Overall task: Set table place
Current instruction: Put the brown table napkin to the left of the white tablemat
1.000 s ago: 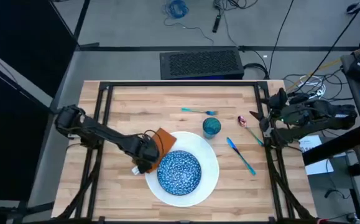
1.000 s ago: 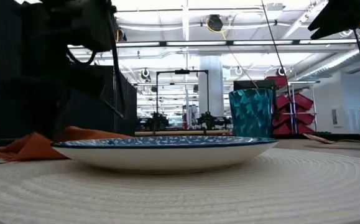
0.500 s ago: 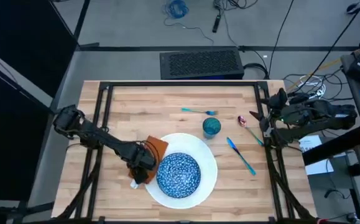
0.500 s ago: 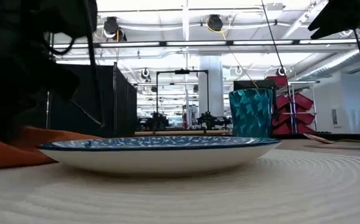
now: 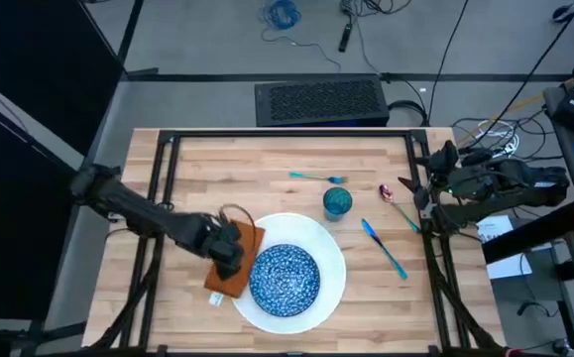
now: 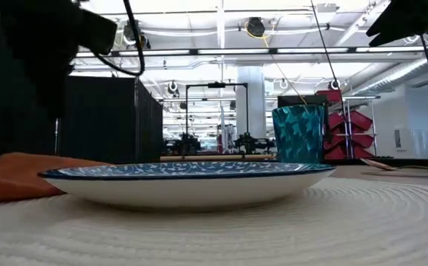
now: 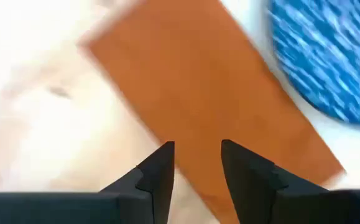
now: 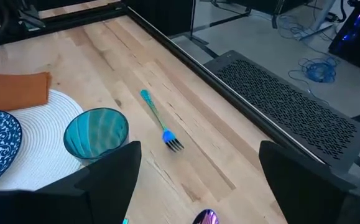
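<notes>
The orange-brown napkin (image 5: pixel 235 270) lies flat at the left of the white round plate (image 5: pixel 331 260), with its right edge on the plate's rim and the rest on the table. The blue speckled bowl (image 5: pixel 285 277) sits on the plate. My left gripper (image 5: pixel 229 248) hovers over the napkin (image 7: pixel 198 93), fingers open a little, with no visible touch. The teal cup (image 5: pixel 337 202) stands at the plate's far right. A fork (image 5: pixel 316 177), a spoon (image 5: pixel 396 201) and a knife (image 5: pixel 384 248) lie on the wood. My right gripper (image 8: pixel 198 186) waits open at the table's right edge.
Black frame rails (image 5: pixel 287 136) run along the table's far edge and down both sides. There is bare wood (image 5: pixel 227 178) at the far left of the table and along the near right. A black perforated box (image 5: pixel 321 101) stands beyond the far edge.
My left gripper has moved toward the table's near-left, drawing the napkin along. The napkin was bunched up at the plate's far-left rim and now lies spread flat beside the plate's left side.
</notes>
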Available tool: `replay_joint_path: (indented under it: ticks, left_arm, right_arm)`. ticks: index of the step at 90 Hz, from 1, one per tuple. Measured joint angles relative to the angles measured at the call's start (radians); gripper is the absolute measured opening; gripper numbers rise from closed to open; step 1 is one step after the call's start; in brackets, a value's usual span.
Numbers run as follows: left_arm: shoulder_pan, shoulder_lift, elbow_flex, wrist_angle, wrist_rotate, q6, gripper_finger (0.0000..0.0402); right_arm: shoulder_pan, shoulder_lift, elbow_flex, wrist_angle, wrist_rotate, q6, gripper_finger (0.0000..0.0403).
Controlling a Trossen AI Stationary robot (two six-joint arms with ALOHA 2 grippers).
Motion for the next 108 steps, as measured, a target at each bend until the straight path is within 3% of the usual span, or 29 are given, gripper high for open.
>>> replay_joint_path:
  ticks: [12, 23, 31, 41, 51, 58, 67, 74, 87, 108]
  left_arm:
    - [0.129, -0.018, -0.062, 0.056, 0.001, -0.014, 0.0118]
    - [0.221, -0.032, -0.114, 0.170, 0.078, 0.044, 0.0118]
    - [0.265, -0.034, -0.153, 0.183, 0.142, 0.082, 0.0118]
    - [0.281, -0.102, -0.223, 0.166, 0.147, 0.070, 0.0118]
    - [0.243, -0.261, -0.289, 0.185, 0.086, -0.017, 0.0118]
    - [0.181, -0.411, -0.326, 0.244, -0.025, -0.096, 0.0118]
    - [0.076, -0.595, -0.418, 0.419, -0.194, -0.214, 0.0118]
    - [-0.004, -0.689, -0.524, 0.602, -0.263, -0.284, 0.0118]
    - [-0.094, -0.686, -0.679, 0.745, -0.234, -0.468, 0.0118]
    - [-0.135, -0.607, -0.687, 0.634, -0.179, -0.676, 0.0118]
  right_arm:
    - [0.000, 0.000, 0.000, 0.000, -0.008, 0.000, 0.0313]
    - [0.000, 0.000, 0.000, -0.001, -0.047, 0.000, 0.0313]
    - [0.000, 0.000, 0.000, -0.003, -0.068, 0.000, 0.0313]
    - [0.000, 0.000, 0.000, -0.019, -0.083, 0.001, 0.0313]
    - [0.000, 0.000, -0.001, -0.054, -0.085, 0.015, 0.0313]
    - [0.000, -0.001, -0.014, -0.057, -0.084, 0.028, 0.0313]
    - [0.000, -0.002, -0.050, -0.053, -0.087, 0.036, 0.0313]
    - [0.000, -0.002, -0.063, -0.051, -0.091, 0.041, 0.0313]
    - [0.000, -0.003, -0.061, -0.039, -0.100, 0.034, 0.0313]
    - [0.000, -0.003, -0.061, -0.038, -0.099, 0.037, 0.0313]
